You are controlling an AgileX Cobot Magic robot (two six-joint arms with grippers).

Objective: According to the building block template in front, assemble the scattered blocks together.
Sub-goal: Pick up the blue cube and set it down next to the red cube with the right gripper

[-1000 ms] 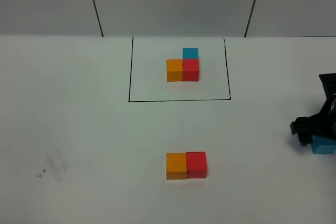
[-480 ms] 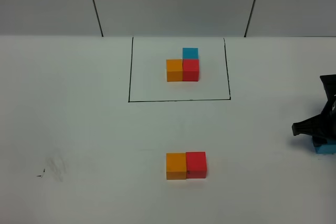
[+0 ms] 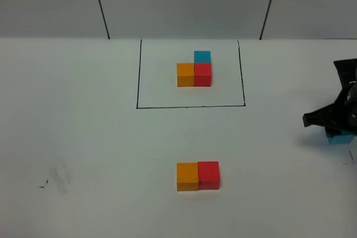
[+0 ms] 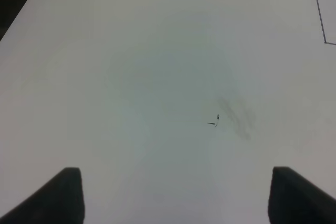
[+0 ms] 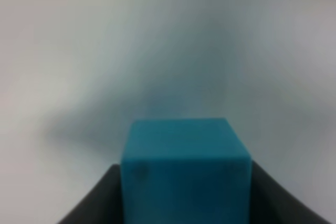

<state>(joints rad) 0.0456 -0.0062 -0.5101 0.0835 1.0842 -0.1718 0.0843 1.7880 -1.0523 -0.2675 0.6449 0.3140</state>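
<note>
The building block template (image 3: pixel 195 69) is an orange, red and blue cube cluster inside a black drawn rectangle (image 3: pixel 191 106) at the back middle. The scattered orange cube (image 3: pixel 187 176) and red cube (image 3: pixel 208 174) sit side by side, touching, at the front middle. My right gripper (image 3: pixel 332 126) is at the far right, shut on the scattered blue cube (image 3: pixel 341 139), held slightly above the table. In the right wrist view the blue cube (image 5: pixel 185 161) fills the gap between the dark fingers (image 5: pixel 100 203). My left gripper (image 4: pixel 176 195) is open and empty over bare table.
A faint grey smudge with small black marks (image 3: pixel 56 178) lies at the front left; it also shows in the left wrist view (image 4: pixel 233 116). A grey panelled wall (image 3: pixel 184 4) stands behind the white table.
My right gripper has closed on the blue cube and raised it off the table, shifting slightly back and left. The other cubes have not moved.
</note>
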